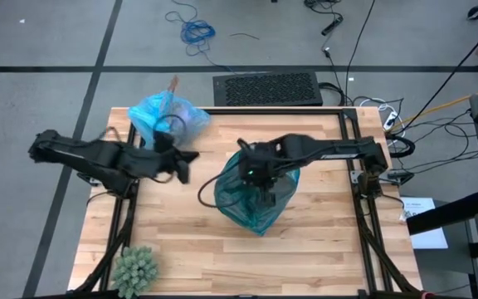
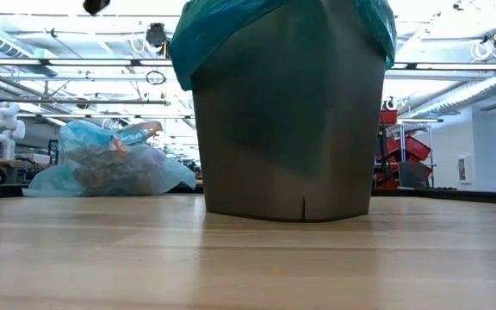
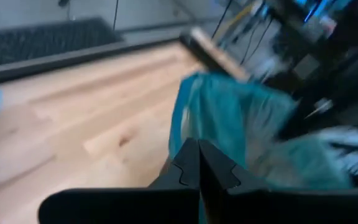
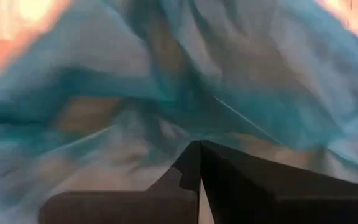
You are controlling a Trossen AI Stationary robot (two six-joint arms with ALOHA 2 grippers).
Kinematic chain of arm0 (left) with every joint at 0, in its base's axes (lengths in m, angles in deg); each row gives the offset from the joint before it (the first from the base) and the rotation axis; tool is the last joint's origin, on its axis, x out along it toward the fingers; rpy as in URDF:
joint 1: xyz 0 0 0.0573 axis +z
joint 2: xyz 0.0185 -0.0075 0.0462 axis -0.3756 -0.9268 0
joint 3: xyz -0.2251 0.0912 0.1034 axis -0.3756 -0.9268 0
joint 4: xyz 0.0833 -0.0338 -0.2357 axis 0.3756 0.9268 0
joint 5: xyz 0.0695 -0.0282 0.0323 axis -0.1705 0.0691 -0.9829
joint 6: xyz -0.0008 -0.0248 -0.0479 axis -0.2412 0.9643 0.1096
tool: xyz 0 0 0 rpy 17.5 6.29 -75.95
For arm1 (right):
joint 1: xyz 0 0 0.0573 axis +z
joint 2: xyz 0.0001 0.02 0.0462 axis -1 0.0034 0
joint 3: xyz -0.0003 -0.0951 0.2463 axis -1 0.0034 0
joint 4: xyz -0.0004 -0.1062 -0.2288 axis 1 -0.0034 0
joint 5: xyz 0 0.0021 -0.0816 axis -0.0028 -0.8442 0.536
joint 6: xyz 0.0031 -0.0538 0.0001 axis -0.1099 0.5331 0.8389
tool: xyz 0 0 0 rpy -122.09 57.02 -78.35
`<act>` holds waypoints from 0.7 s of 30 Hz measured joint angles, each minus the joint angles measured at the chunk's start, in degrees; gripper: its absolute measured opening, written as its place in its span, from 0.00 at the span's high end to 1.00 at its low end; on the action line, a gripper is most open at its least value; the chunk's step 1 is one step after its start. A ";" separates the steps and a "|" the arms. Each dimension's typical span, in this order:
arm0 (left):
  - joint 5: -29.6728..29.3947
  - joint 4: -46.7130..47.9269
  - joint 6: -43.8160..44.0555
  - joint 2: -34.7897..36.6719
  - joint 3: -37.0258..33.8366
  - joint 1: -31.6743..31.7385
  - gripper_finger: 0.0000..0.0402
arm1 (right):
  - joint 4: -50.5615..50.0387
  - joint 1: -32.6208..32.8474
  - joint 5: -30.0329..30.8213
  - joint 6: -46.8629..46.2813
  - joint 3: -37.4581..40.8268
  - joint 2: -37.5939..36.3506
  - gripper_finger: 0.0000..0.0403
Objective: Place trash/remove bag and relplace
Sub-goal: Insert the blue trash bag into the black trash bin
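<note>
Bag: table's far edge | left fingers: beside, closed

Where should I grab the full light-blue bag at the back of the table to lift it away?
Grip the light-blue bag at its gathered neck, which sticks up toward the far edge, coming from above. Its body, packed with brown paper wads, bulges too wide and loose to pinch.

floor: grey concrete (cables strewn) | ceiling: bright striplights

Low view: bin top was cut off by upper edge; trash inside blue bag, left, too blurry to ID.
</note>
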 joint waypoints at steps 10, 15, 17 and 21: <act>-3.83 0.72 -1.71 6.75 0.00 -0.05 1.00 | 14.54 -0.31 1.17 -1.62 16.23 -0.28 1.00; -3.84 1.97 -1.42 6.19 0.00 -0.05 1.00 | 18.09 -0.87 3.05 -2.50 19.76 -0.75 1.00; -3.80 2.09 -1.38 5.77 0.00 -0.05 1.00 | 18.36 -1.40 3.35 -3.56 20.43 -0.78 1.00; -3.81 1.94 -1.33 5.66 0.00 -0.05 1.00 | 18.53 -2.05 0.32 -5.37 21.42 0.13 1.00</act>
